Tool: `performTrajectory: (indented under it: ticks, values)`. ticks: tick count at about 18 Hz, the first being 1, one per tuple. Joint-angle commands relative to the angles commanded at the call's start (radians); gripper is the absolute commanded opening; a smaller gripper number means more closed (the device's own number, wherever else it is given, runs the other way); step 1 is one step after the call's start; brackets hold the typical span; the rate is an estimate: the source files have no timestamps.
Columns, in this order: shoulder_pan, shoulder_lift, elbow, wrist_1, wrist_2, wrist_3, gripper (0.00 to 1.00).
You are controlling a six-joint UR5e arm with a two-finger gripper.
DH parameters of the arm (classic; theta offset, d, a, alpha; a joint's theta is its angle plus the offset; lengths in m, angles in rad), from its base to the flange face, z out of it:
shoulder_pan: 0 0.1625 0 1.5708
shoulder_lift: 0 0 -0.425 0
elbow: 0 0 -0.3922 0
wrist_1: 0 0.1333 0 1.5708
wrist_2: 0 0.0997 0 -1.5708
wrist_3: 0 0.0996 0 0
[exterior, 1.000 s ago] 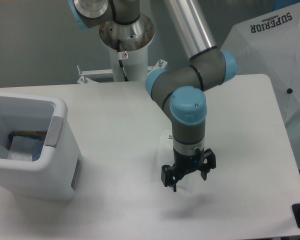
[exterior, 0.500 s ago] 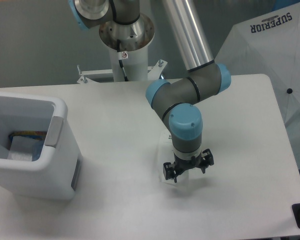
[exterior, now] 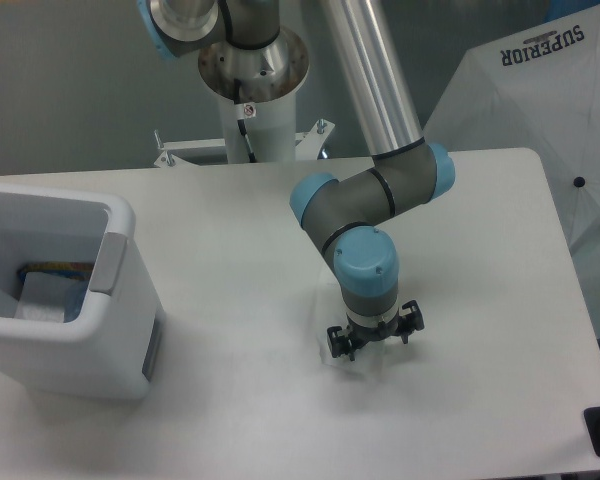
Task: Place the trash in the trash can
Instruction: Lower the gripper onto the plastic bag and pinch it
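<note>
I see the black two-finger claw (exterior: pixel 372 343) low over the white worktop (exterior: pixel 480 260), toward its front edge; it is open. The flat clear plastic bag lies under it, mostly hidden. One white boxy plastic bin (exterior: pixel 65 300) stands at the left edge.

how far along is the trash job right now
Partly done, by the look of it. The trash can already holds something, though I cannot tell what. In hand: the gripper is down at the table, over a clear plastic piece that is barely visible beneath it. It has not gripped yet. Left: lift that piece, carry it to the can, drop it in.
</note>
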Motion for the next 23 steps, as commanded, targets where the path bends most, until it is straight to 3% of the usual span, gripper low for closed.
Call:
performTrajectory:
  ticks: [12,23]
  values:
    - [-0.023,0.005,0.005,0.003,-0.003,0.0,0.83]
    - [-0.038,0.009,0.005,0.003,-0.011,0.0,0.55]
